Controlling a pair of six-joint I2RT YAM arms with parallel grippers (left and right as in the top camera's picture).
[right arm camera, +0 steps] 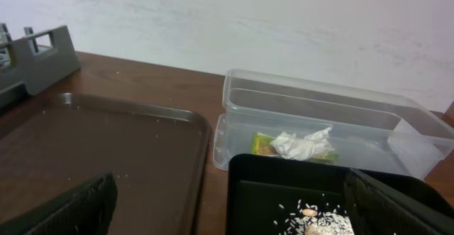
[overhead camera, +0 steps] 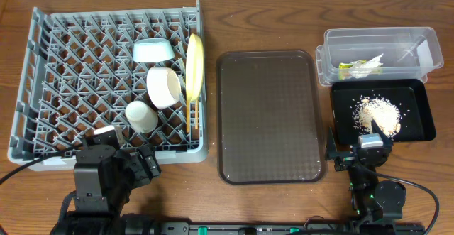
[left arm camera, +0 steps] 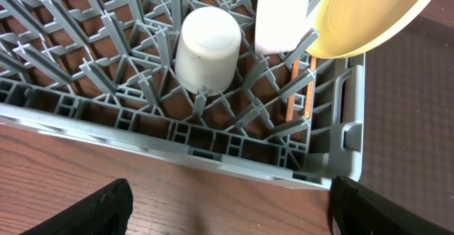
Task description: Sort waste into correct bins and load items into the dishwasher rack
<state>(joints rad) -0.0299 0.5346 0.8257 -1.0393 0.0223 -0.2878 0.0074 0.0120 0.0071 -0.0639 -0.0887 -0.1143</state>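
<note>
Left gripper [left arm camera: 227, 217] hovers above the near edge of the dishwasher rack [overhead camera: 21, 100], with its fingers spread wide and holding nothing. Right gripper [right arm camera: 234, 217] is also parted wide and empty, at the near end of the black tray [overhead camera: 420, 96]. All the dishes are in the right part of the rack. The light-blue bowl [overhead camera: 153, 50] is farthest back, the white bowl [overhead camera: 163, 86] is tipped on its side below it, and the cream cup [overhead camera: 140, 116] is upside down nearest the left arm. The yellow plate [overhead camera: 194, 64] stands on edge along the rack's right wall. The chopsticks [left arm camera: 298, 96] lie down in the lattice under the plate's near end. The brown serving tray [overhead camera: 269, 114] is between the rack and the bins. The clear tub [overhead camera: 415, 36] is at far right, with the white wrapper [right arm camera: 301, 144] on the snack packet [right arm camera: 261, 145] inside. The rice [overhead camera: 377, 114] is piled in the black tray, which touches the tub's near side.
</note>
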